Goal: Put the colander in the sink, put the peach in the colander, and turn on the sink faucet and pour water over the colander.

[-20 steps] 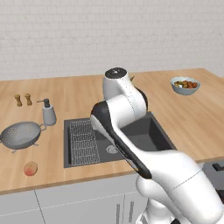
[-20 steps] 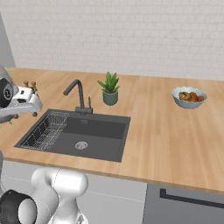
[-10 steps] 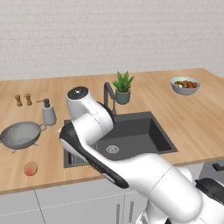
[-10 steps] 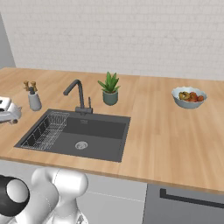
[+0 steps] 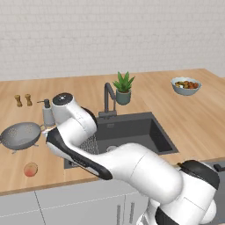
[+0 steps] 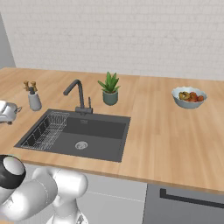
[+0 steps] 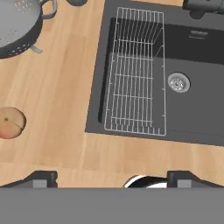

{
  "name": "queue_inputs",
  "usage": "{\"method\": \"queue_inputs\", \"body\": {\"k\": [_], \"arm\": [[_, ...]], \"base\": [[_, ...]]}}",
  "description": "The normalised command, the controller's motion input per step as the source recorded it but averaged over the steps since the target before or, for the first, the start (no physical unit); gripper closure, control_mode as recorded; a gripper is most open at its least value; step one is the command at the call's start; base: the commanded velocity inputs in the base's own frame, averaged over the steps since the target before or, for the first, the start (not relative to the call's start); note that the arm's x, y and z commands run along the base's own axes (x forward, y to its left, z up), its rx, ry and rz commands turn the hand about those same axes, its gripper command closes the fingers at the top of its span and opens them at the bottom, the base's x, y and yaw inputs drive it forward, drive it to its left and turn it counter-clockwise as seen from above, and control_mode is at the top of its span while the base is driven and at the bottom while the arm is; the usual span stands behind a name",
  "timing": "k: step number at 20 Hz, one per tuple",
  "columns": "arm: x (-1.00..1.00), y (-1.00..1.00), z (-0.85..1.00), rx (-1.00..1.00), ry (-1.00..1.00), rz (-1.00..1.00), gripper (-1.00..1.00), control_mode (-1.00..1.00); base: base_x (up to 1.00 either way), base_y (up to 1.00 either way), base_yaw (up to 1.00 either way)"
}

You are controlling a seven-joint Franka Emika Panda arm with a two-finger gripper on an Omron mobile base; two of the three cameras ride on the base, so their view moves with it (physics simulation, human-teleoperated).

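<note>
The pincer [image 7: 111,177] is seen spread wide and empty, held above the wooden worktop [image 7: 57,100] at the near edge of the sink [image 7: 197,105]. The peach [image 7: 9,123] lies on the worktop to the sink's left. Further back, the colander [image 5: 21,135] stands upright on the worktop, apart from the peach. The sink faucet [image 5: 108,99] rises behind the basin, beside a potted plant [image 5: 123,88].

colander [image 7: 17,26] & peach [image 7: 9,123] cut by hand-view edge; sink [image 5: 132,132] partly behind arm
</note>
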Motion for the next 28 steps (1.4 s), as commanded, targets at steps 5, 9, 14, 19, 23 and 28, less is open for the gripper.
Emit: {"method": "queue_inputs", "body": {"k": [5, 9, 14, 19, 23, 28], "arm": [[0.41, 0.42, -0.11, 0.15, 0.0, -0.09, -1.0, -1.0], [0.48, 0.55, -0.05, 0.07, 0.01, -0.06, -1.0, -1.0], [0.52, 0.55, -0.07, 0.01, 0.03, -0.04, -1.0, -1.0], [0.49, 0.5, -0.18, 0.0, 0.07, -0.04, -1.0, -1.0], [0.48, 0.47, -0.24, 0.0, 0.07, -0.04, -1.0, -1.0], [0.4, 0.42, -0.18, 0.0, 0.02, -0.05, -1.0, -1.0]], "base": [[0.0, 0.0, 0.0], [0.0, 0.0, 0.0], [0.0, 0.0, 0.0], [0.0, 0.0, 0.0], [0.0, 0.0, 0.0], [0.0, 0.0, 0.0]]}}
